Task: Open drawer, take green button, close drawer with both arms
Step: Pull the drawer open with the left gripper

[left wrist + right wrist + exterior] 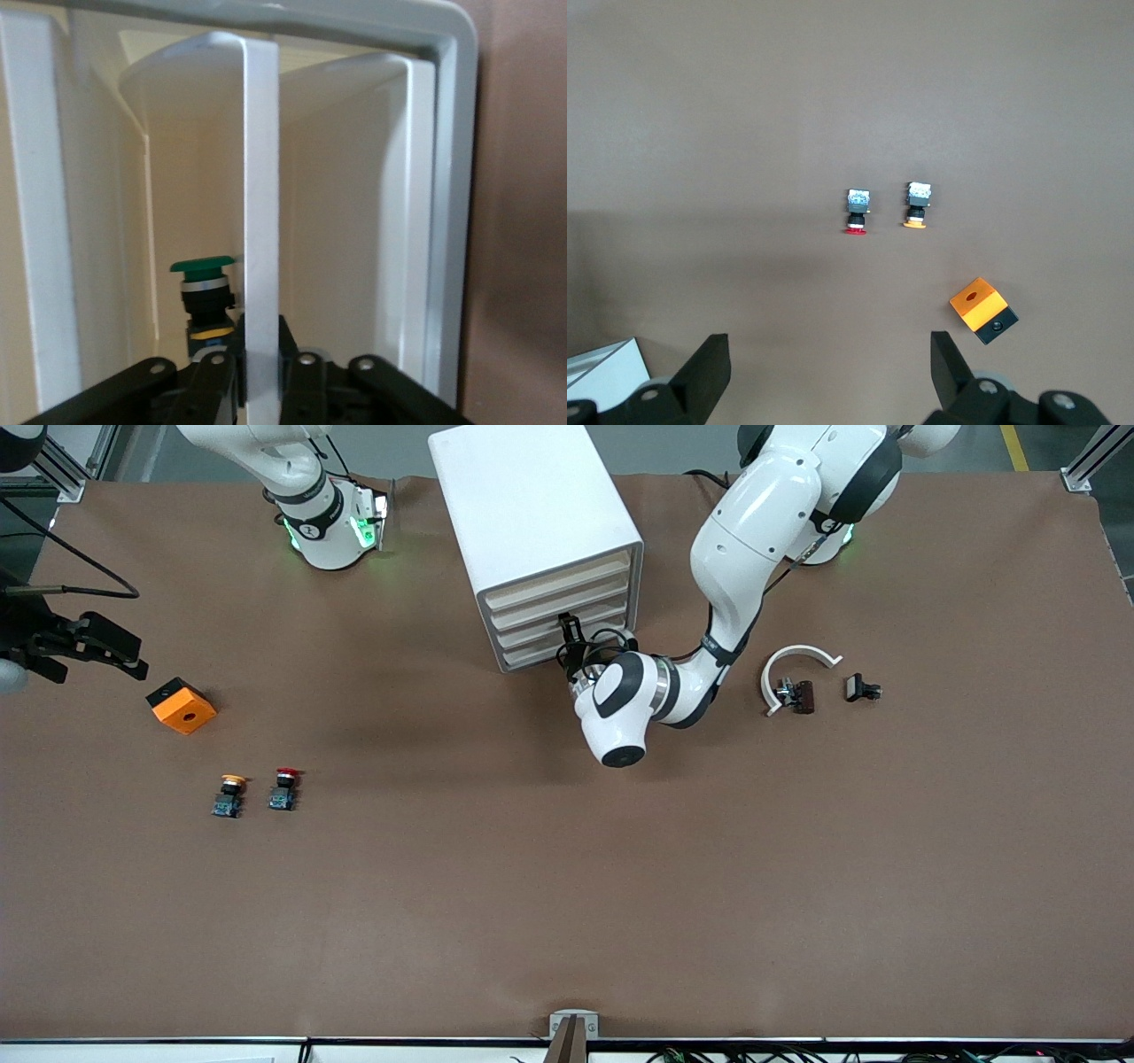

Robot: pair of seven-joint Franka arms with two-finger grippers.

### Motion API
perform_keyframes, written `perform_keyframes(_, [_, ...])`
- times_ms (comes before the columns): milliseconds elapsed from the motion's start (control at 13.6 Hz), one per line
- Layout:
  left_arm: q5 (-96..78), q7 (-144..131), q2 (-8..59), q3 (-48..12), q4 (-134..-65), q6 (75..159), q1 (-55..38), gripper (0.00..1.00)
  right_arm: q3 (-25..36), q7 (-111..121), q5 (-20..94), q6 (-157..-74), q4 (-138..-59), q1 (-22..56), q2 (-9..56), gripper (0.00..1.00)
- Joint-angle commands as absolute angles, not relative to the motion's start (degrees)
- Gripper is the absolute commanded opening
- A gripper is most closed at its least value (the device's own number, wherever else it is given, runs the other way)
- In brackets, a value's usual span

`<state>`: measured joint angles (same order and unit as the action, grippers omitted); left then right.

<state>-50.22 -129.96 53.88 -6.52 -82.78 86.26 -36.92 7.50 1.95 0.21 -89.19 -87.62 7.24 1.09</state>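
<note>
Right claw [133,657] hung over table [567,921] edge at right arm's end, fingers [700,372] spread wide, nothing in them; arm waited. Orange block [182,705] lay just beside it. Yellow button [230,794] and red button [284,788] stood side by side, nearer camera. Cabinet [532,522] mid-table. Left claw [571,638] clenched on second-from-bottom drawer [532,657] front lip. Green button [205,297] sat inside drawer, just past lip. White arc piece [797,664] and small black parts lay toward left arm's end.
</note>
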Motion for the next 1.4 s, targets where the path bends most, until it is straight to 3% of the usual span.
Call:
perform_keyframes(0, [-50.5, -130.2, 54.4, -5.5, -81.6, 86.7, -36.3, 0.0, 7.4, 1.2, -0.6, -88.3, -86.2, 7.5, 1.8, 1.0])
perform_keyframes(735, [-50.5, -123.3, 54.4, -5.0, -76.6, 88.1, -25.3, 0.01, 7.4, 1.1, 0.0, -88.8, -86.2, 7.6, 2.0, 1.0])
perform_keyframes(809, [-50.5, -122.6, 54.4, -5.0, -76.6, 88.5, -24.6, 0.18, 7.2, 1.1, 0.1, -88.7, -86.2, 7.7, 2.2, 1.0])
perform_keyframes(956, [-50.5, -121.7, 54.1, -5.0, -76.4, 88.5, -23.5, 0.69, 7.3, 1.0, 0.0, -88.7, -86.1, 10.3, 3.4, 1.0])
perform_keyframes(1029, [-49.8, -121.7, 53.8, -4.7, -75.2, 88.5, -22.9, 1.0, 7.2, 0.4, -0.3, -88.8, -86.1, 11.1, 3.9, 1.0])
perform_keyframes(1324, [-45.5, -121.2, 52.6, -0.7, -70.7, 87.8, -22.6, 1.0, 7.2, -12.1, -0.1, -89.5, -86.1, 14.4, 4.9, 1.0])
